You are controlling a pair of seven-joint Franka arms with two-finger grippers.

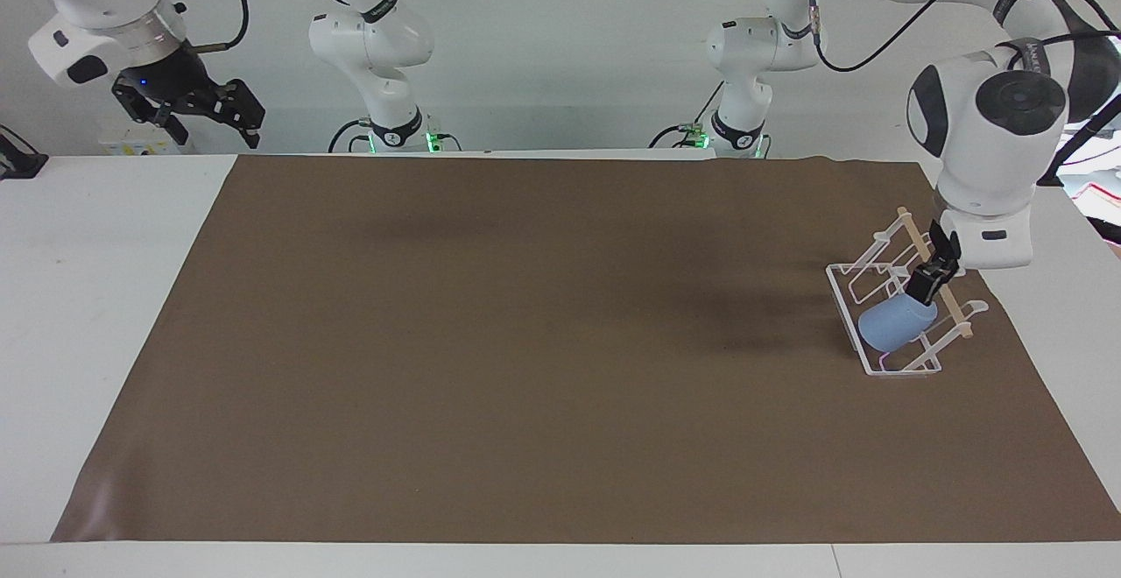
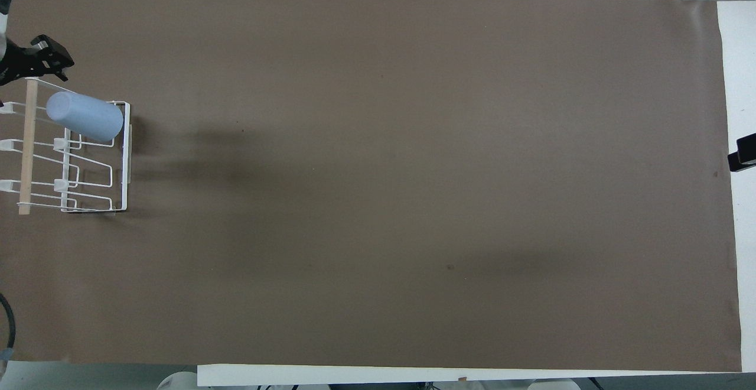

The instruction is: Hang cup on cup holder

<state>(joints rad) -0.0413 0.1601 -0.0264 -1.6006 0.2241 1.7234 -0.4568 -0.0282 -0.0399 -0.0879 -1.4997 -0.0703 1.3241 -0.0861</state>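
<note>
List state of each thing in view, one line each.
cup: on the cup holder, tilted over a prong, not gripped
cup holder: standing on the brown mat at the left arm's end, one prong loaded
left gripper: over the cup holder, beside the wooden rod
right gripper: raised off the mat, waiting, jaws open

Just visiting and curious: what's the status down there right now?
Left gripper over the cup holder, apart from cup. Right gripper waits raised off the mat. Cup hangs tilted on holder prong. Nothing in the way.
</note>
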